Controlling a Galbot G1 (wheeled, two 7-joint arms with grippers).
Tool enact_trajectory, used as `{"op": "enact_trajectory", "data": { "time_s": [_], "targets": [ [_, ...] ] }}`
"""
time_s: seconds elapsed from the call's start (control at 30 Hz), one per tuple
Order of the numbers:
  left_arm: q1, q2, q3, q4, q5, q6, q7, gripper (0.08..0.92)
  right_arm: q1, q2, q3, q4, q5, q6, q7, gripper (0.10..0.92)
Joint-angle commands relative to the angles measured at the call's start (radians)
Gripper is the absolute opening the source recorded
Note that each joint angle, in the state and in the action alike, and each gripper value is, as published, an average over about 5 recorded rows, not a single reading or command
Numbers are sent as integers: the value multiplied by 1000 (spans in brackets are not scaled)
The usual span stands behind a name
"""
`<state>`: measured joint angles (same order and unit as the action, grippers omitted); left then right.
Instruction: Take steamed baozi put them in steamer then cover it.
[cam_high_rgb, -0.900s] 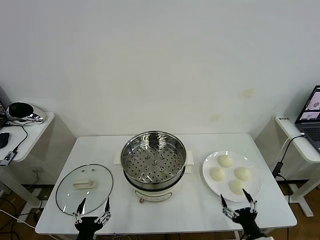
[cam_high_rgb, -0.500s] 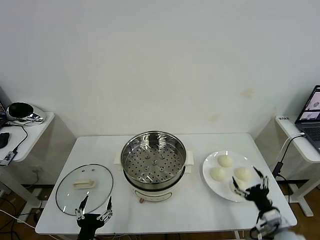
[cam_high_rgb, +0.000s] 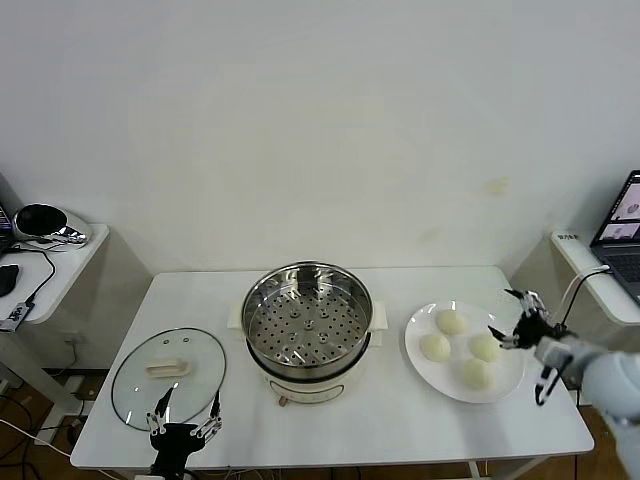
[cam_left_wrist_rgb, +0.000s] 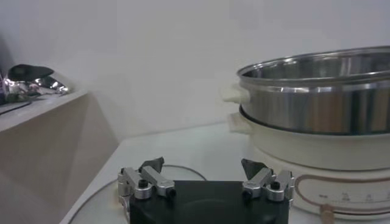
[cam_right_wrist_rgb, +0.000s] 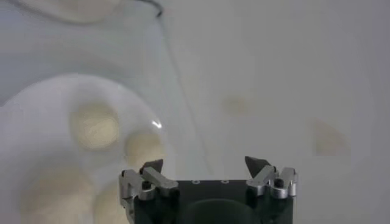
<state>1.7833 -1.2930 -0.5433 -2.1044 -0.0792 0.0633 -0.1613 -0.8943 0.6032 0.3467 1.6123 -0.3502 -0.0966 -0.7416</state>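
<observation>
Four cream-white baozi (cam_high_rgb: 451, 322) lie on a white plate (cam_high_rgb: 505, 380) at the right of the table. The steel steamer (cam_high_rgb: 308, 318) stands in the middle on its cream base, uncovered, its perforated tray bare. The glass cover (cam_high_rgb: 168, 377) lies flat at the left. My right gripper (cam_high_rgb: 517, 316) is open and empty, raised beside the plate's right edge, near the right-hand baozi (cam_high_rgb: 484, 348); the right wrist view shows the plate (cam_right_wrist_rgb: 24, 115) and baozi (cam_right_wrist_rgb: 95, 126) below it. My left gripper (cam_high_rgb: 184, 418) is open and empty at the table's front edge, by the cover.
A side table with a shiny helmet-like object (cam_high_rgb: 42, 224) stands far left. A laptop (cam_high_rgb: 622, 232) on a shelf stands far right, with cables hanging close to my right arm. The steamer's wall (cam_left_wrist_rgb: 317, 91) rises close ahead in the left wrist view.
My right gripper has moved from the table's front edge and swung out to the plate's right side. The left gripper has stayed in place.
</observation>
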Motion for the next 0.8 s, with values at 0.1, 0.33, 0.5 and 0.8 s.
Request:
{"op": "enact_trajectory", "data": {
  "time_s": [0.1,0.33,0.5,0.8],
  "targets": [
    [8,9,-13,-6,2,8,1,823,462,-115,-420,-245,-17,30,-260,823],
    [24,8,-44,-19,4,6,2,823,674,1,-664,-411,-15,104,-349,823],
    [34,-1,-61,-28,4,6,2,823,733,100,-726,-508,-38,139,-361,823],
    [46,-3,-82,-38,5,4,3,823,764,225,-752,-652,-97,166,-351,823]
  ]
}}
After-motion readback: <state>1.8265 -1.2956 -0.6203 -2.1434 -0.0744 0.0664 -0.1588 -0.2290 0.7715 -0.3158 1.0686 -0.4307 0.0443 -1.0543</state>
